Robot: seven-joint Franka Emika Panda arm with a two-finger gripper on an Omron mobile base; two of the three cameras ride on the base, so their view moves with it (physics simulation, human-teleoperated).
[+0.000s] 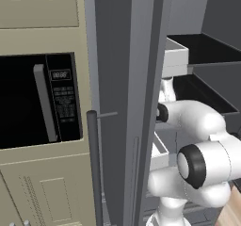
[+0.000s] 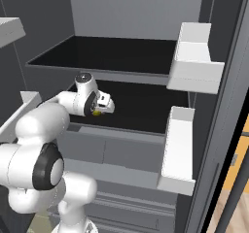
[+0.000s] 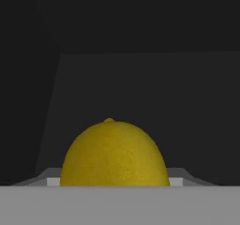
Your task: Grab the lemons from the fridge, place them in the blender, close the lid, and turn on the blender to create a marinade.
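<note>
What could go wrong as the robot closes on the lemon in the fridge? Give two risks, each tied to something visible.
1. The lemon is round and smooth and sits right at the gripper; closing jaws might squeeze it out.
2. It rests on a flat black shelf tray of the fridge, so a nudge could roll it deeper.

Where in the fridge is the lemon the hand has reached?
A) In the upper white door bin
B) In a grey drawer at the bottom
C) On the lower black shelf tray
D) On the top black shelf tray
C: in the right base view the lemon shows yellow at the gripper on the lower black shelf tray of the fridge; the hand view shows it close up.
</note>
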